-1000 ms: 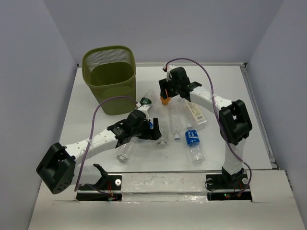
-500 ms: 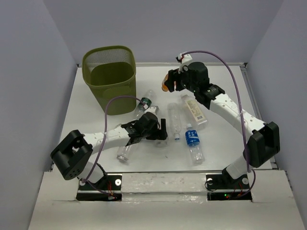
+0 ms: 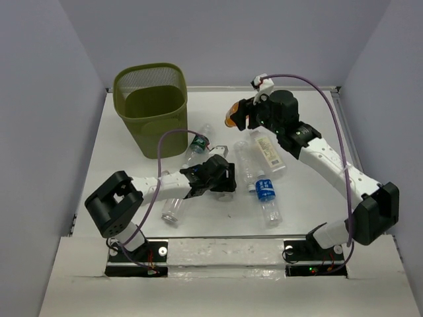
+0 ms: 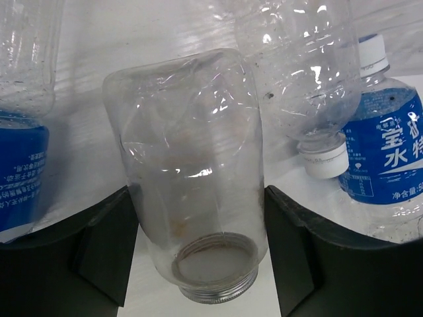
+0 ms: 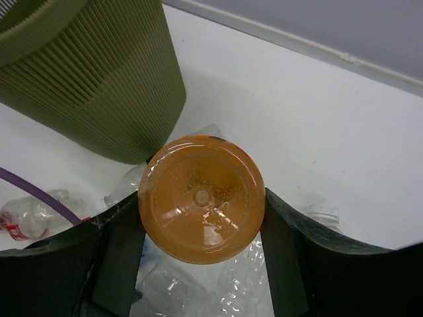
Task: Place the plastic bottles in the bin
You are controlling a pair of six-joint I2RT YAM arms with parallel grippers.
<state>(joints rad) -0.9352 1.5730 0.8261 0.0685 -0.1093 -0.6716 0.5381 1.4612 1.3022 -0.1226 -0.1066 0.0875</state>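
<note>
Bin: olive-green mesh bin (image 3: 151, 105) standing upright at the far left of the white table (image 3: 132, 172).
Clear bottle: lies near the front edge (image 3: 172, 208), partly under the left arm.
Green-label bottle: lies (image 3: 197, 142) just right of the bin's base.
Left gripper: low at the table's middle (image 4: 198, 218), fingers (image 4: 99, 251) pressed against both sides of a silver-capped clear bottle (image 4: 192, 158) that lies on the table.
White-capped bottle: clear, lying just beside the silver-capped one (image 4: 297, 72).
Orange bottle: held in the air (image 3: 230, 119), right of the bin and outside its rim.
Right gripper: raised over the far middle of the table (image 5: 201, 201), pinching the orange bottle, base toward the camera.
Blue-label bottle: lies at centre right (image 3: 266, 191).
White-label bottle: lies (image 3: 269, 153) beyond the blue-label one.
</note>
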